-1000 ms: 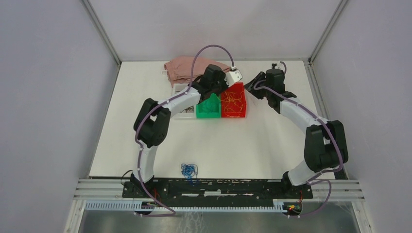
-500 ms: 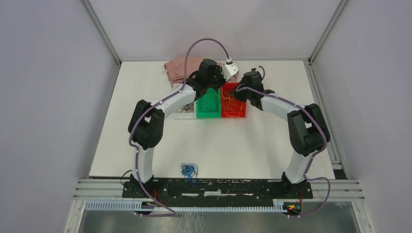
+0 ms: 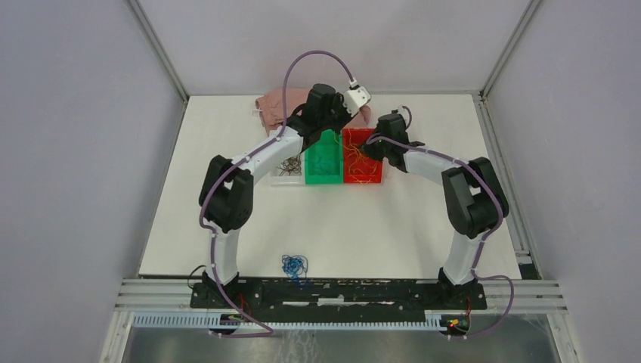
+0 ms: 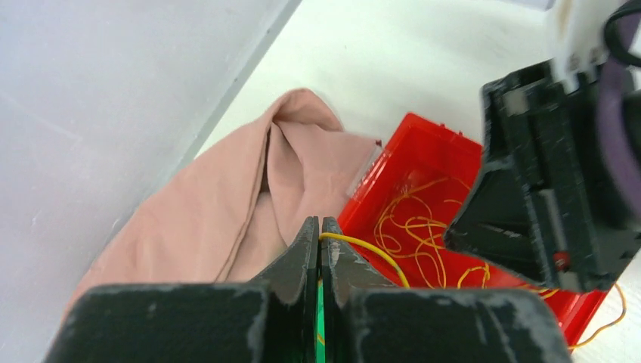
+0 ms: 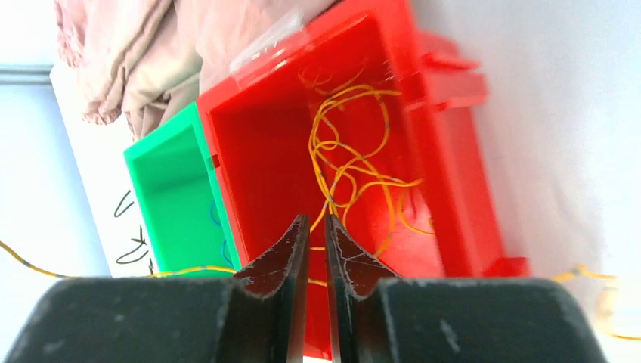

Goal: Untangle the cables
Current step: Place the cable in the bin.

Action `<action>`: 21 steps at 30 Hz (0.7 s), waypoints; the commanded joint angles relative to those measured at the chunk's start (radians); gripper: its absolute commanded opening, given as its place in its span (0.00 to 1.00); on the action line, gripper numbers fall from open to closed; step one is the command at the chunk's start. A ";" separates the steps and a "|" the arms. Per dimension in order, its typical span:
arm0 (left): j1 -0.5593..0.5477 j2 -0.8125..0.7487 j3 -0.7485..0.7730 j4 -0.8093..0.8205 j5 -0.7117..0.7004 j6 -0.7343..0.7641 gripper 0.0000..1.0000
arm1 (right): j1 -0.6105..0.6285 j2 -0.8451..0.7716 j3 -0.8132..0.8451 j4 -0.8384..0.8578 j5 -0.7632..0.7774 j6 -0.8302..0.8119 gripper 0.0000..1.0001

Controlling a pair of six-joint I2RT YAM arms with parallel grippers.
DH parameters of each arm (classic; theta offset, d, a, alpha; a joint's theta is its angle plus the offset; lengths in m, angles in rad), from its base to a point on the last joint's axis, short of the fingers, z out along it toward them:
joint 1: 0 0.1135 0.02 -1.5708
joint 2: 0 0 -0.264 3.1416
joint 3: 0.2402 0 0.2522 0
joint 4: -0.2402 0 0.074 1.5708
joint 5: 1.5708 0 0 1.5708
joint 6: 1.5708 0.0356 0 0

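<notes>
Thin yellow cables (image 3: 361, 162) lie curled in the red bin (image 3: 363, 181), also seen as yellow cables (image 5: 355, 159) in the right wrist view. My left gripper (image 4: 319, 227) hangs over the far end of the green bin (image 3: 323, 170), shut on one yellow cable (image 4: 363, 248) that runs down toward the red bin. My right gripper (image 5: 316, 223) hovers over the red bin's (image 5: 257, 151) near side with a narrow gap between its jaws. A taut yellow cable (image 5: 181, 270) crosses behind its fingers. A blue cable bundle (image 3: 294, 265) lies near the front edge.
A pink cloth (image 3: 276, 106) is heaped behind the bins. Dark cables (image 3: 289, 168) lie in a clear tray left of the green bin (image 5: 170, 197), which holds a blue cable (image 5: 215, 215). The two wrists are close together above the bins.
My right arm has swung left from beside the red bin to over it, and its jaws have narrowed. My left gripper has risen, still shut on the yellow cable.
</notes>
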 commanded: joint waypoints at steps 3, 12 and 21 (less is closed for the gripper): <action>-0.017 0.031 0.095 0.040 0.004 -0.073 0.03 | -0.049 -0.202 -0.032 -0.016 0.029 -0.075 0.25; -0.068 0.105 0.123 0.045 0.002 -0.095 0.03 | -0.082 -0.390 -0.157 -0.072 0.121 -0.101 0.33; -0.084 0.165 0.132 0.060 -0.028 -0.077 0.25 | -0.096 -0.378 -0.167 -0.061 0.017 -0.117 0.29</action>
